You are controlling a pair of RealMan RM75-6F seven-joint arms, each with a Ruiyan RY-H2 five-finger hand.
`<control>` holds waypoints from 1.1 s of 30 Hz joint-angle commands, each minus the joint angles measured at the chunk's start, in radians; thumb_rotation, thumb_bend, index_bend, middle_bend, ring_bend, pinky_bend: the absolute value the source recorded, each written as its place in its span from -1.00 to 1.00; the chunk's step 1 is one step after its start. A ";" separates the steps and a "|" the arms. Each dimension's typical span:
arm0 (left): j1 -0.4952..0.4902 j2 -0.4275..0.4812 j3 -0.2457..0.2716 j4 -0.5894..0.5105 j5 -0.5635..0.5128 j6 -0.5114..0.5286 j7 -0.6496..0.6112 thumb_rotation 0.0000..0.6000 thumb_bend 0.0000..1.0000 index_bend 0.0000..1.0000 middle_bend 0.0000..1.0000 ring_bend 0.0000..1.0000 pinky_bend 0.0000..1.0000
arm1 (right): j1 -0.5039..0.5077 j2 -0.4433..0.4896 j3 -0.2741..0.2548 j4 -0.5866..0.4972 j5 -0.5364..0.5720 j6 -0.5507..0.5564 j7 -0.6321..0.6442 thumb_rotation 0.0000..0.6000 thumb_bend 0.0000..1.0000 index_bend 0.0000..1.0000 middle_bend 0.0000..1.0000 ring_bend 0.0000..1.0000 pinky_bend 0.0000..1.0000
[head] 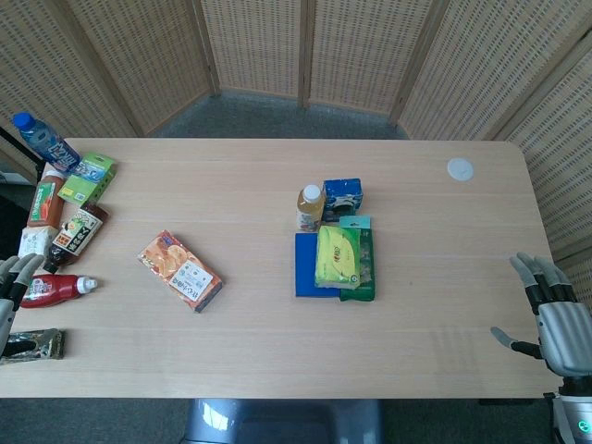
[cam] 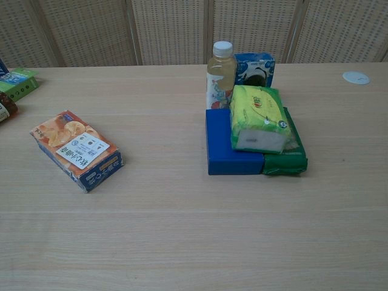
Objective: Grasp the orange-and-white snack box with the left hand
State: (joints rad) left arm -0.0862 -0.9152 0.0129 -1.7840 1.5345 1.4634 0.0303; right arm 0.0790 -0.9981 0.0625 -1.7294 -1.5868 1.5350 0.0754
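The orange-and-white snack box (head: pixel 179 269) lies flat and slanted on the left half of the table; the chest view shows the snack box (cam: pixel 76 149) with its blue end toward the front. My left hand (head: pixel 11 283) shows only at the far left edge of the head view, fingers apart, holding nothing, well to the left of the box. At the bottom right corner my right hand (head: pixel 551 314) hovers beside the table's edge with fingers spread and empty. Neither hand appears in the chest view.
Bottles and packets crowd the table's left edge: a blue bottle (head: pixel 43 140), a green box (head: pixel 90 177), a red bottle (head: pixel 55 289). At the centre stand a juice bottle (head: pixel 310 207), a blue box (head: pixel 342 198), a flat blue box (head: pixel 312 266) and a yellow pack (head: pixel 338 255). A white lid (head: pixel 460 169) lies far right.
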 commanded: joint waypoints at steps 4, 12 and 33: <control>-0.019 -0.024 0.011 0.003 -0.008 -0.058 0.036 1.00 -1.00 -1.00 -1.00 -1.00 -1.00 | 0.005 0.005 -0.001 0.005 0.005 -0.014 0.026 1.00 -1.00 -1.00 -1.00 -1.00 -1.00; -0.193 -0.145 -0.036 0.109 0.051 -0.248 0.107 1.00 -1.00 -1.00 -1.00 -1.00 -1.00 | 0.005 0.024 0.003 0.008 0.018 -0.019 0.078 1.00 -1.00 -1.00 -1.00 -1.00 -1.00; -0.643 -0.421 -0.106 0.438 -0.057 -0.800 0.314 1.00 -1.00 -1.00 -1.00 -1.00 -1.00 | 0.003 0.067 0.018 0.008 0.058 -0.030 0.194 1.00 -1.00 -1.00 -1.00 -1.00 -1.00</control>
State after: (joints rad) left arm -0.7106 -1.3196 -0.0880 -1.3574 1.4977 0.6850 0.3249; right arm 0.0819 -0.9326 0.0799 -1.7219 -1.5299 1.5059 0.2670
